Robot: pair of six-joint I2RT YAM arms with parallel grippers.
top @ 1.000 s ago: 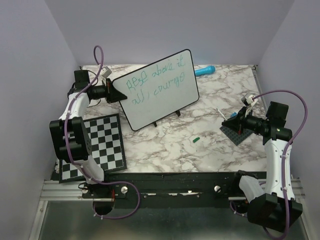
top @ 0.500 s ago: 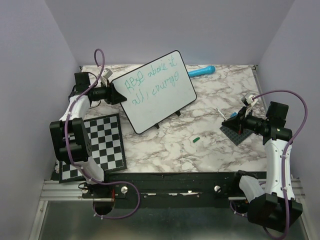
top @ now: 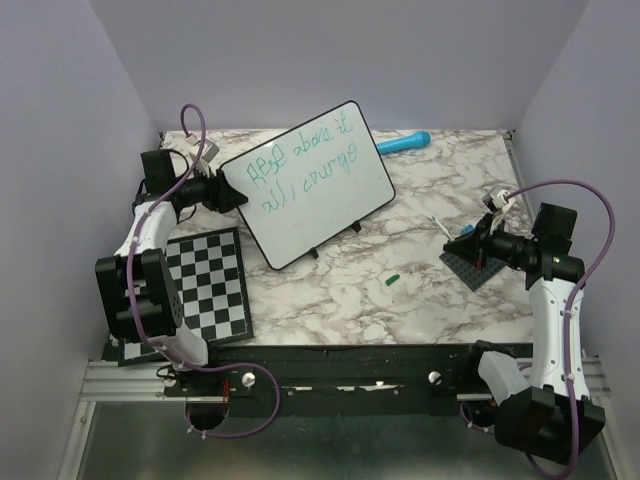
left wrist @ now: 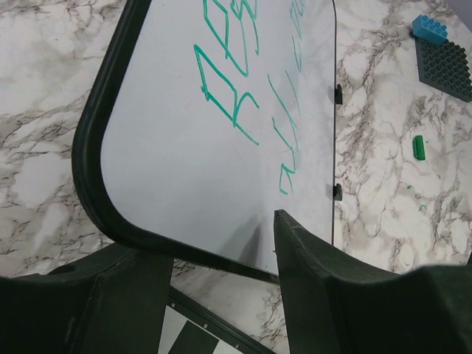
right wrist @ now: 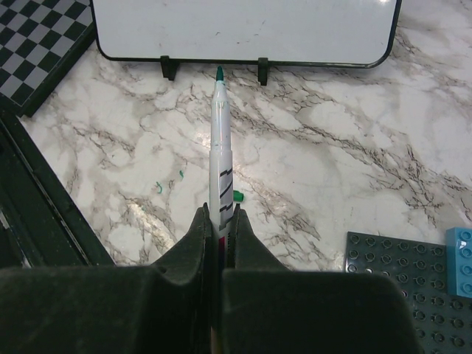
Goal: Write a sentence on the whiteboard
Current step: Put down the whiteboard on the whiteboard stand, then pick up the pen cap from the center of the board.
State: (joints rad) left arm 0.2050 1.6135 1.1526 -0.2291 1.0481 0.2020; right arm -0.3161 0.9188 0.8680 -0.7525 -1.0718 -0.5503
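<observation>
We see the whiteboard (top: 322,200) standing on its small feet toward the back left of the worktop (top: 420,310), turned at an angle so its face looks up at the arms. The sentence (top: 300,162) fills it in two green lines, so we judge the writing done.

The left gripper (top: 236,194) sits at the board's far left corner with its jaws spread on either side of the rim. Its wrist view shows a gap, so it looks like it is steadying the corner rather than clamping it, though contact on the far side is hard to tell.

The right gripper (right wrist: 220,221) is pressed together on the marker (right wrist: 218,140), whose bare tip points at the board's foot edge from well apart.

The checkerboard (top: 205,290) lies just beside the board's lower corner, which leaves little room on the left. On the right, the green cap (top: 392,280) and the studded plate (top: 470,266) lie near the right arm, with open marble between them and the board.
</observation>
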